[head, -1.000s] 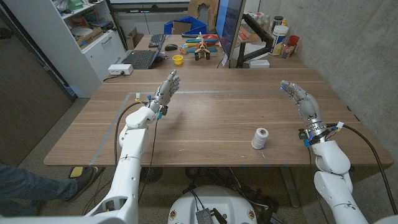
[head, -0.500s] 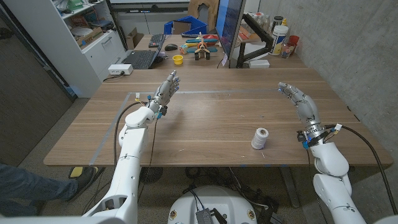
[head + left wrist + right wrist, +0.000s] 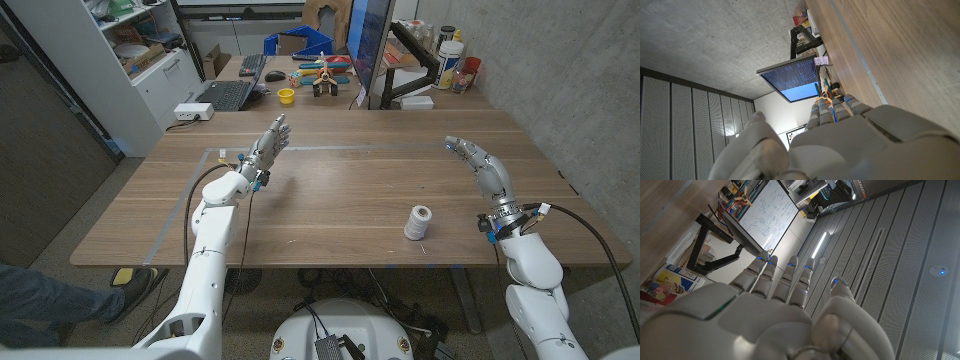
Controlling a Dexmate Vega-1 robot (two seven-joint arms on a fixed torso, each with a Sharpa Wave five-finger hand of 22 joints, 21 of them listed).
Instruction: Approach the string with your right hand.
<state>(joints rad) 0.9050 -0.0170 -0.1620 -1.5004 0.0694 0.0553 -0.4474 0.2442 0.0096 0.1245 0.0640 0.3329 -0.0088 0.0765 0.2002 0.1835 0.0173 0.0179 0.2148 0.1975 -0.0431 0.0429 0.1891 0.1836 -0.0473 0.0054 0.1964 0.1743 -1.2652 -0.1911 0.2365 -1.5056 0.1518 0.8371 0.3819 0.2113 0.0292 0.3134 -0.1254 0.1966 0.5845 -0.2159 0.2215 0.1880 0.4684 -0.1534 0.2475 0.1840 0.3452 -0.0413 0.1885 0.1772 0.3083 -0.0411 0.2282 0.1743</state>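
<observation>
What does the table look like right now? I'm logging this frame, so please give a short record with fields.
surface: wooden table
string: white spool of string, upright near the front edge, right of centre
right hand: raised, fingers apart, holding nothing, beyond and to the right of the spool, apart from it
left hand: raised over the table's left part, fingers extended, holding nothing
contact with string: none
behind table: monitor, keyboard

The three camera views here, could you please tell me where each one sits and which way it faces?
Head view: on the robot's head, looking down at the table, spool of string, left hand and right hand.
Left wrist view: behind the left hand, facing the monitor.
Right wrist view: behind the right hand, facing ceiling panels.
Shared: the wooden table and monitor.
</observation>
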